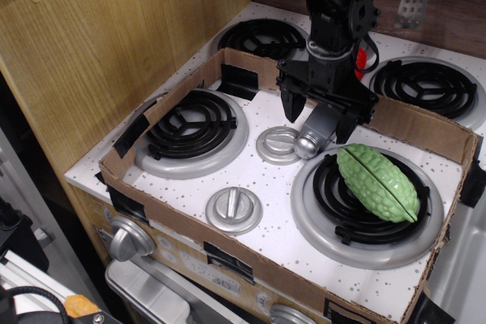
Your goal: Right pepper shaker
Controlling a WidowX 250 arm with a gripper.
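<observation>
The pepper shaker [307, 144] lies on its side on the white stove top, between the two front burners. Its silver ball top points toward the front left, next to a flat knob. Its grey blocky body [324, 121] points back toward the cardboard wall. My gripper [318, 123] is open and low over the grey body, with one black finger [291, 107] to the left of it and the other to the right. The fingers do not appear to press on the shaker.
A green bumpy vegetable [377, 181] lies on the front right burner [319, 221]. The front left burner [190, 131] and two flat silver knobs [276, 145] [233, 209] are nearby. A low cardboard wall [414, 123] rings the area. A wooden panel [114, 43] stands on the left.
</observation>
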